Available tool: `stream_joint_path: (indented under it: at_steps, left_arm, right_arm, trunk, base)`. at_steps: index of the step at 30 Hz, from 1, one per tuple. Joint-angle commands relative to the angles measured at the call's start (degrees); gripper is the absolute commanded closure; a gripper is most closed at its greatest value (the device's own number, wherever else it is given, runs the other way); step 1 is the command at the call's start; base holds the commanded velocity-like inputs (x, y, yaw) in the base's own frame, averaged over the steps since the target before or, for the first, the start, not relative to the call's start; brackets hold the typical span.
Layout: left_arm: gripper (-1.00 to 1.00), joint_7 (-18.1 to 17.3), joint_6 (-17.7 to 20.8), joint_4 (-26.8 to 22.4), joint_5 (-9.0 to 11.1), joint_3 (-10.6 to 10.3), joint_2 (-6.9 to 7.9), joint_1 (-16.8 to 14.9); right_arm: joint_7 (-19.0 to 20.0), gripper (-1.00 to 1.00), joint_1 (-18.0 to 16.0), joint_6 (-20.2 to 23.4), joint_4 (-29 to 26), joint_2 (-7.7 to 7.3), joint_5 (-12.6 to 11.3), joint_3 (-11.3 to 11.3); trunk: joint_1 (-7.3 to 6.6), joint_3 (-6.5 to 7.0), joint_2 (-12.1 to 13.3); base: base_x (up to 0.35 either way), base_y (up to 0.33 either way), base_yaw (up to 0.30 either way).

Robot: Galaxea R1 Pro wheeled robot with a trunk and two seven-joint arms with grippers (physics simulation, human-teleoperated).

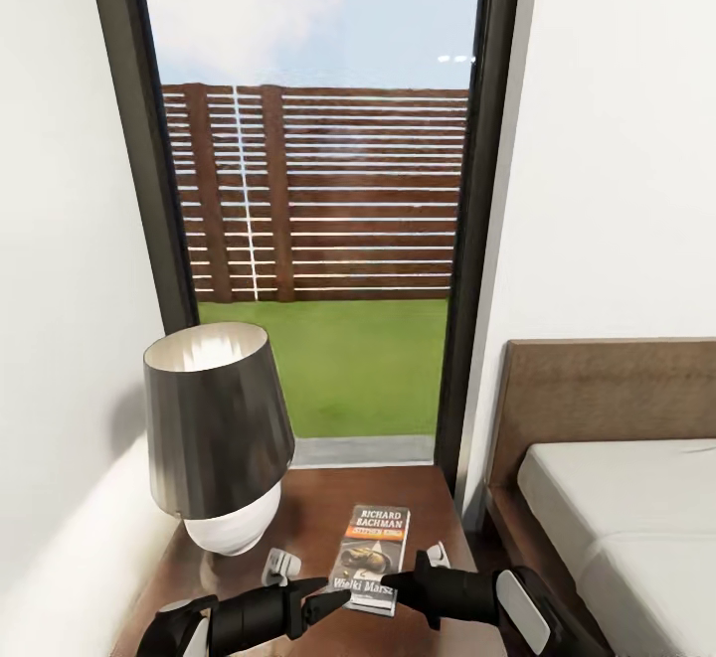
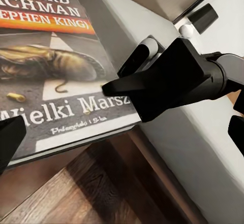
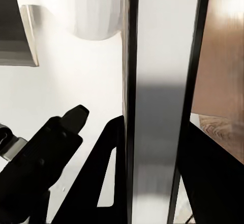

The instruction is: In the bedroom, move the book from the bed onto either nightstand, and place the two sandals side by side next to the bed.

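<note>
Two end effectors flank the book (image 1: pixel 372 556); right end effector (image 1: pixel 390 579) pinches its edge.

Both arms are reaching in low from the head view's bottom edge and meeting tip to tip, the left hand (image 1: pixel 320 602) pointing rightward with its fingers spread apart, the right hand (image 1: pixel 390 580) pointing leftward with its dark fingers clamping edgewise on a thin flat slab.
</note>
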Motion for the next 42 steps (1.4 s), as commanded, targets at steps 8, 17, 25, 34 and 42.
stream_joint_path:
  at_steps: [8, 17, 25, 34, 42]
  left_arm:
    - [-1.00, 0.00, 0.51, 0.00, 0.39, -0.03, 0.01, -0.03]
    - [-1.00, 0.00, 0.52, 0.00, 0.39, -0.03, 0.01, -0.03]
    - [-1.00, 0.00, 0.52, 0.00, 0.39, -0.03, 0.01, -0.03]
    - [-1.00, 0.00, 0.52, 0.00, 0.39, -0.03, 0.01, -0.03]
    - [-1.00, 0.00, 0.52, 0.00, 0.39, -0.03, 0.01, -0.03]
  right_arm:
    - [-4.07, 1.00, -0.04, 0.10, -0.18, -0.05, -0.37, 0.18]
    - [-4.20, 1.00, -0.04, 0.10, -0.18, -0.05, -0.44, 0.18]
    - [-4.19, 1.00, -0.04, 0.10, -0.18, -0.05, -0.47, 0.18]
    - [-4.15, 1.00, -0.04, 0.10, -0.16, -0.05, -0.47, 0.18]
    - [-4.12, 1.00, -0.04, 0.10, -0.13, -0.05, -0.47, 0.18]
  trunk:
    - [-0.01, -0.06, -0.03]
    - [0.43, -0.42, -0.83]
    - [2.19, -1.86, -4.04]
    - [4.16, -3.47, -7.65]
    - [4.82, -4.01, -8.85]
  base:
    - [0.000, 0.000, 0.000]
    - [0.000, 0.000, 0.000]
    - [0.000, 0.000, 0.000]
    - [0.000, 0.000, 0.000]
    - [0.000, 0.000, 0.000]
